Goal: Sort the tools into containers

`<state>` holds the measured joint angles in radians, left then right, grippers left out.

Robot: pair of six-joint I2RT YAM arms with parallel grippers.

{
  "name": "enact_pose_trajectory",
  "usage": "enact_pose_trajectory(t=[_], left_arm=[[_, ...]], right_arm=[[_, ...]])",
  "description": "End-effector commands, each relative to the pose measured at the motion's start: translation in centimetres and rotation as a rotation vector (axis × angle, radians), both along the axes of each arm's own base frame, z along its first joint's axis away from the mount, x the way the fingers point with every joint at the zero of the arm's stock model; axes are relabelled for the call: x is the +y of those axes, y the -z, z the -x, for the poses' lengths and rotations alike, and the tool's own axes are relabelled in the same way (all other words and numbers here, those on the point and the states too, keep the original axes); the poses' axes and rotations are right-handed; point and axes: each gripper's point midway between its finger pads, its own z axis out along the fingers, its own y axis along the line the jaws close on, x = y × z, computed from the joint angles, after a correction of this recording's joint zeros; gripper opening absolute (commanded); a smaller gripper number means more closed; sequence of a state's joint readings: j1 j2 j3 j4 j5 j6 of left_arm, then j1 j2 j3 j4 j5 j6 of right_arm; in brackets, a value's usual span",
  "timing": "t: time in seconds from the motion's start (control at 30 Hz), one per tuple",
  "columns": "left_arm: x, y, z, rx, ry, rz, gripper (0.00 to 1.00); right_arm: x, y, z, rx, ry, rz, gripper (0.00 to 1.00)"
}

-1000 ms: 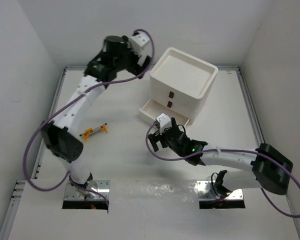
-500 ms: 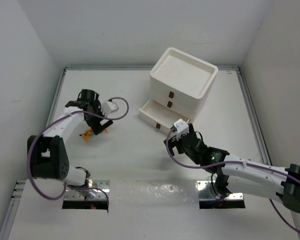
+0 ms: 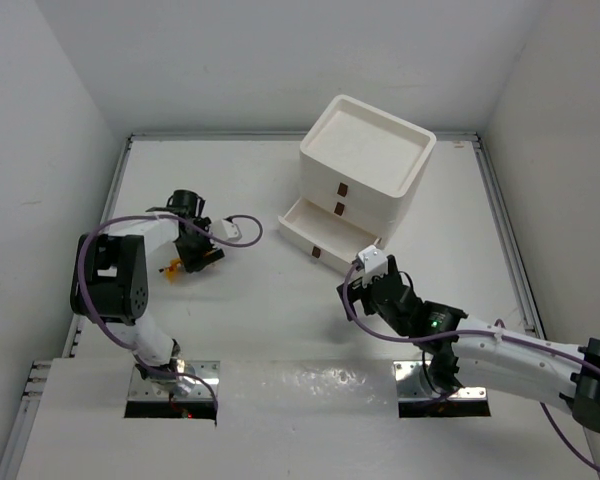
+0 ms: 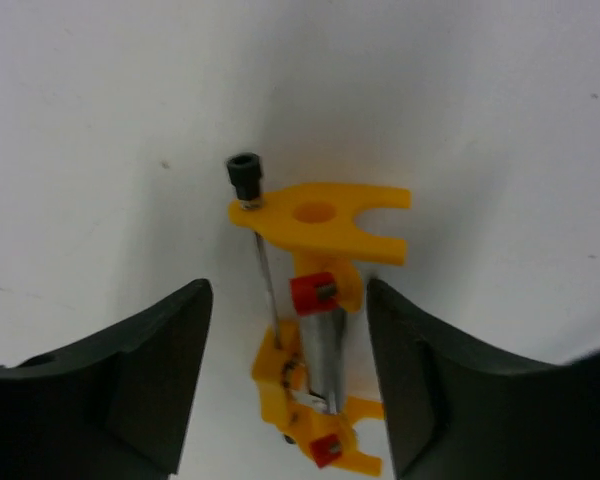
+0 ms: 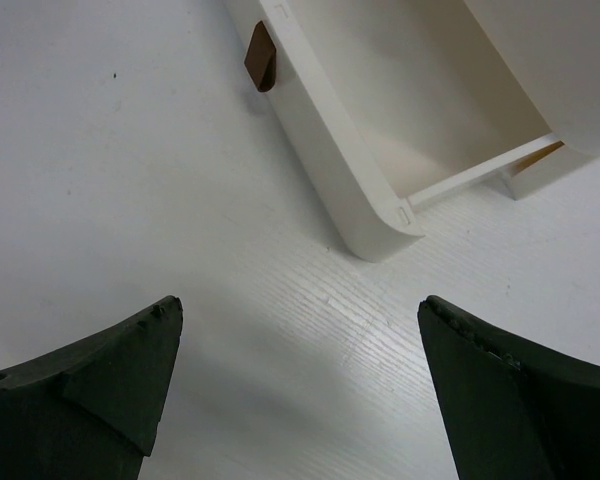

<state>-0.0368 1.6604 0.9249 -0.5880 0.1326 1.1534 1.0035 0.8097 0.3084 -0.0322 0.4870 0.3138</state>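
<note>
One tool, a small yellow plastic piece [image 4: 320, 215] with red caps, a metal shaft and a black-headed screw, lies flat on the table at the left [image 3: 169, 267]. My left gripper [image 4: 288, 310] [image 3: 192, 254] is lowered over it. Its jaws straddle the tool's lower half, half closed, with a gap on each side. The white drawer unit [image 3: 365, 160] stands at the back. Its bottom drawer [image 3: 315, 228] [image 5: 325, 160] is pulled out and nothing shows inside it. My right gripper [image 3: 370, 280] [image 5: 300, 320] hovers open just in front of that drawer's corner, holding nothing.
The two upper drawers are shut, each with a brown tab [image 3: 342, 188]. The pulled-out drawer's brown tab [image 5: 260, 58] shows in the right wrist view. White walls close in the table on the left, back and right. A purple cable [image 3: 242, 232] loops beside my left wrist.
My left arm swung from the back, near the drawer unit, down onto the yellow tool, and its jaws narrowed around it. My right arm drew back a little from the open drawer.
</note>
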Motion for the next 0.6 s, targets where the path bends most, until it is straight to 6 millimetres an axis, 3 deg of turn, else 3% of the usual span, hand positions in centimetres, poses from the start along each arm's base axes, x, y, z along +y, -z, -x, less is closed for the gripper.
enact_pose_trajectory(t=[0.0,0.07,0.2,0.27,0.43,0.53,0.57], left_arm=[[0.4,0.5,-2.0,-0.062,0.017,-0.006,0.58],[-0.1,0.3,-1.8,-0.043,0.022,0.018,0.49],[-1.2,-0.6,-1.3,-0.035,0.034,0.080,0.14],[-1.5,-1.3,-0.9,-0.031,0.033,0.095,0.03],[-2.5,-5.2,-1.7,-0.106,0.002,0.158,0.00],[-5.0,-10.1,-3.0,-0.215,0.011,0.257,0.00],[-7.2,-13.1,-3.7,-0.286,0.054,0.284,0.00]], right_arm=[[0.1,-1.0,-0.5,-0.021,0.026,-0.031,0.99],[0.1,-1.1,-0.5,-0.018,0.026,-0.029,0.99],[-0.2,-1.1,-0.5,-0.018,0.043,-0.025,0.99],[-0.2,-1.0,-0.5,-0.018,0.047,-0.032,0.99],[-0.9,-1.5,-0.8,-0.030,0.083,-0.019,0.99],[-2.4,-2.0,-1.2,-0.045,0.157,0.014,0.99],[-3.1,-2.3,-1.4,-0.059,0.202,0.018,0.99]])
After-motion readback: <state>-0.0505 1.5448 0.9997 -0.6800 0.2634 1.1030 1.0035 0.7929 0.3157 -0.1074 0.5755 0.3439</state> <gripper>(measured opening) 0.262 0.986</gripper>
